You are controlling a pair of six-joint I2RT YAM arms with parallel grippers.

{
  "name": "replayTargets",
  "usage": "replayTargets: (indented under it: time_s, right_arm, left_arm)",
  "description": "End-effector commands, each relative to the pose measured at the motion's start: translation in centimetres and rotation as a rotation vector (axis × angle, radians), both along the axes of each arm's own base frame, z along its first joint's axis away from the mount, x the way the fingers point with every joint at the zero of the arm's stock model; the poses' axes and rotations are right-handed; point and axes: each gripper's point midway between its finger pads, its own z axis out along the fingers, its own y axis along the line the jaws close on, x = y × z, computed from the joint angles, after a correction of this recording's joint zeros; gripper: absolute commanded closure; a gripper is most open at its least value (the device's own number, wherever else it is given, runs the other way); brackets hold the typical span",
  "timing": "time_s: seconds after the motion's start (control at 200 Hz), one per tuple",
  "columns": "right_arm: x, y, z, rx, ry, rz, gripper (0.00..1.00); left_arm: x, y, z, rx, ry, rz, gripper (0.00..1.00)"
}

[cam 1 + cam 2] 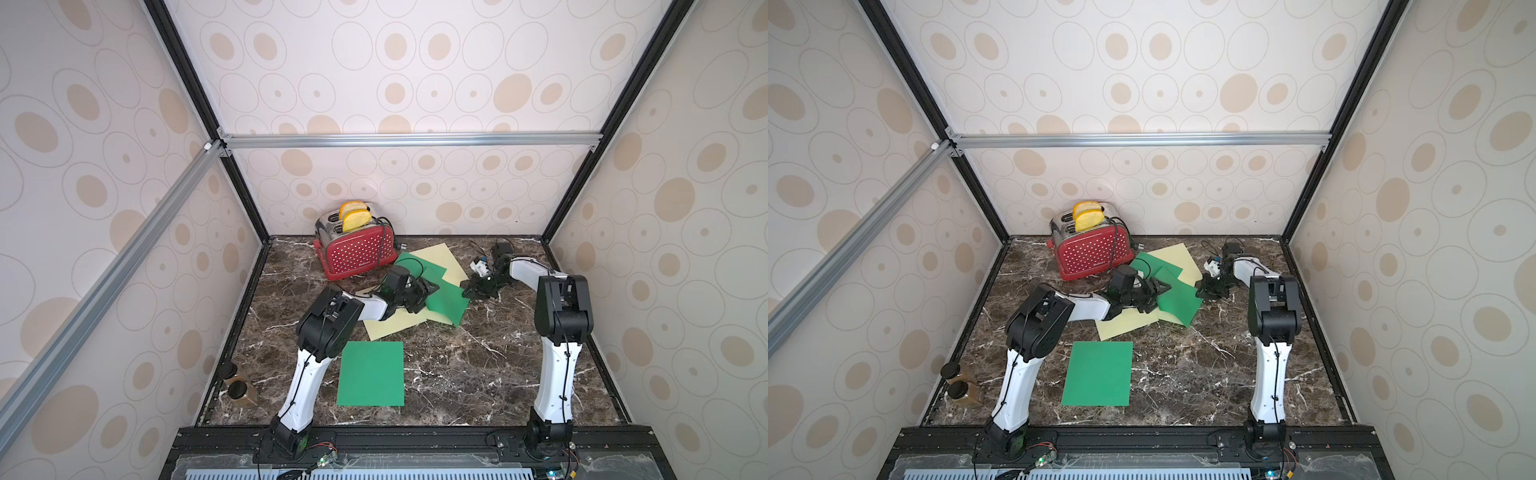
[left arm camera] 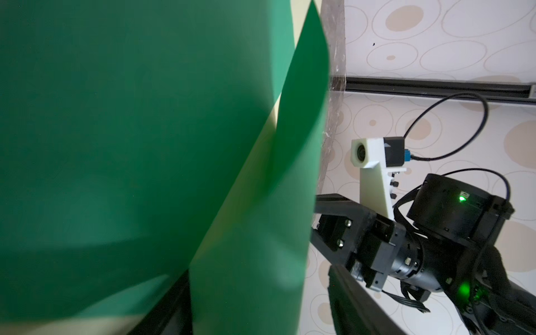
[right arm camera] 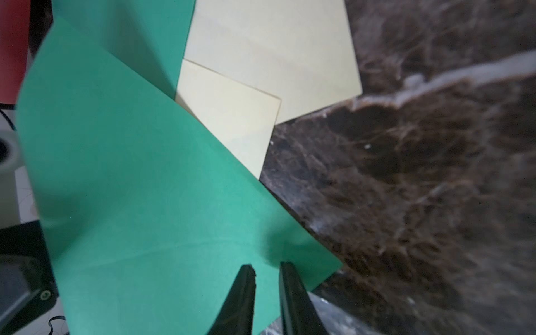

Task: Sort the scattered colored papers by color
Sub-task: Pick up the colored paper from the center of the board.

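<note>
Paper throughout: green sheets (image 1: 370,374) and cream sheets (image 1: 386,330), matt and smooth. Tabletop (image 1: 478,374) — glossy dark marble-look surface. Toaster (image 1: 359,251) — shiny red sides, bright chromed metal top.

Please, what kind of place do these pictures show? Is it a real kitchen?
Probably a robot test cell staged as a kitchen counter, not a real kitchen: wallpapered panels on an aluminium frame, a marble-look tabletop, a red toaster.

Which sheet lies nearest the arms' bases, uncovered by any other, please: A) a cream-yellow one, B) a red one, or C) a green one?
C: the green sheet lies flat and uncovered nearest the bases, while the other sheets overlap by the toaster.
</note>
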Motion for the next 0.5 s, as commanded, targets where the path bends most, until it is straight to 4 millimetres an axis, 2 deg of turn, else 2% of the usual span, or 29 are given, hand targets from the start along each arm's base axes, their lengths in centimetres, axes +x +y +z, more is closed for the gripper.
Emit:
replayTargets:
  time_s: [0.0,0.205,0.361,0.491]
  right_arm:
    - [-2.3,-0.8,-3.6,-0.056,0.109,-0.005,0.78]
    - [-2.3,-0.8,-3.6,-0.055,0.111,-0.005,0.78]
    - [-2.4,-0.8,-3.7,-0.052,0.113,-0.004,0.78]
    - [-2.4,-0.8,-3.7,-0.053,0.114,-0.001,0.78]
  left_arm:
    - [1.8,0.6,0.1,0.084,-0.040,-0.073,0.30]
    - [3.2,1.4,-0.4,0.191,-0.086,-0.176,0.30]
    - [3.7,1.4,-2.4,0.213,-0.085,-0.232,0.29]
    - [4.5,1.2,-3.3,0.208,-0.100,-0.242,0.29]
